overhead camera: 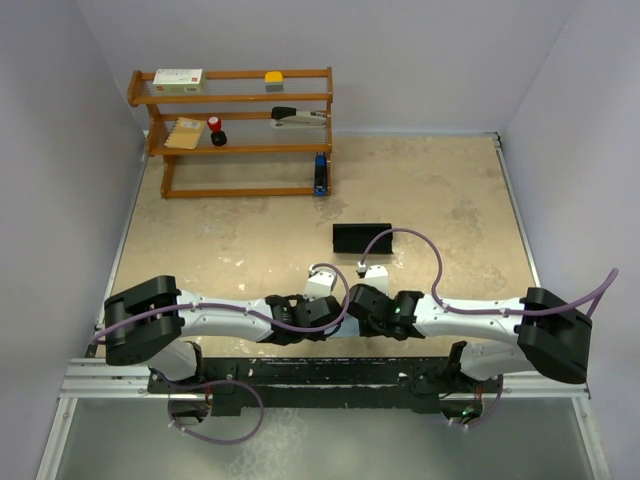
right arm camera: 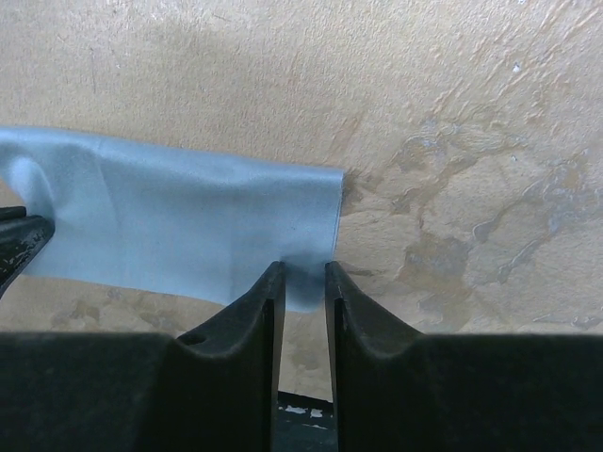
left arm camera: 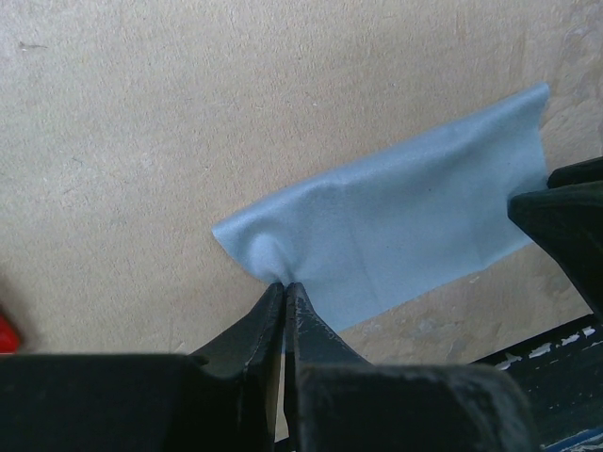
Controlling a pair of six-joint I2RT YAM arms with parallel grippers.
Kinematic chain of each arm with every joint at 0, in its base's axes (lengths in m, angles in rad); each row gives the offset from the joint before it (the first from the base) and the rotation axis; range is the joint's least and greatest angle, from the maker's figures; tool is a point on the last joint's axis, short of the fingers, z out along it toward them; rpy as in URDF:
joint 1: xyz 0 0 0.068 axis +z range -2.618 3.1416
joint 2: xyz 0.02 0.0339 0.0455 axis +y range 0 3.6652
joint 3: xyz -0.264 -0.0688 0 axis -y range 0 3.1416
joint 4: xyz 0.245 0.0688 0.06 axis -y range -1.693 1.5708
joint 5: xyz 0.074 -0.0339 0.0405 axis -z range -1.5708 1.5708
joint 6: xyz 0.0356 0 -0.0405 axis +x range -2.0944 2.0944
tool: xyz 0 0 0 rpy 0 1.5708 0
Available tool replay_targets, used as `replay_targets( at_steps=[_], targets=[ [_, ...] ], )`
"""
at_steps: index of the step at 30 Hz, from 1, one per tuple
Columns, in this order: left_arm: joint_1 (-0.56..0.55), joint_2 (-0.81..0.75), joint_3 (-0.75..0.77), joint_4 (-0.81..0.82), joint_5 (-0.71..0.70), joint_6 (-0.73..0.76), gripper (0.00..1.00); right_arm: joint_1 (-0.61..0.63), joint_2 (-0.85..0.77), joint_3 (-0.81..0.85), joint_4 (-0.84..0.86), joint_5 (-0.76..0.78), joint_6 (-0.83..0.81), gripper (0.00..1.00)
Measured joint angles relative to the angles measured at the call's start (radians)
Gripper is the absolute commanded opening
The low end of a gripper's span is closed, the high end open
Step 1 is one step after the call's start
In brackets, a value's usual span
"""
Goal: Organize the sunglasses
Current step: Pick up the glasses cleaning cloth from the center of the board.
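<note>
Your left hand (left arm camera: pixel 285 285) clamps one cloth (left arm camera: pixel 405 217) corner while your right hand (right arm camera: pixel 304 269) only straddles the opposite edge, slightly parted, so lifting could drag it askew onto the sunglasses (left arm camera: pixel 5 334), barely visible left of your left hand.

Two grippers are counted, the left gripper (left arm camera: pixel 285 290) and the right gripper (right arm camera: pixel 303 278); one blue cloth (left arm camera: pixel 405 217), one black case (overhead camera: pixel 362 238) and one wooden rack (overhead camera: pixel 240 98) are seen.

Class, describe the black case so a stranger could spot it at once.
Find the wooden shelf at the far left of the table. Nearer and to its right, mid-table, lies the black case. It is the only long dark box, lying alone.
</note>
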Motion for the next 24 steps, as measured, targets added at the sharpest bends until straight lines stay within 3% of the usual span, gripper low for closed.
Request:
replay_targets(
  at_steps=[4, 24],
  targets=[
    [0.000, 0.000, 0.000, 0.000, 0.000, 0.000, 0.00, 0.001, 0.000, 0.000, -0.003, 0.003, 0.011, 0.25],
    [0.000, -0.008, -0.011, 0.006, -0.001, 0.000, 0.00, 0.007, 0.006, 0.001, -0.003, 0.012, 0.040, 0.00]
  ],
)
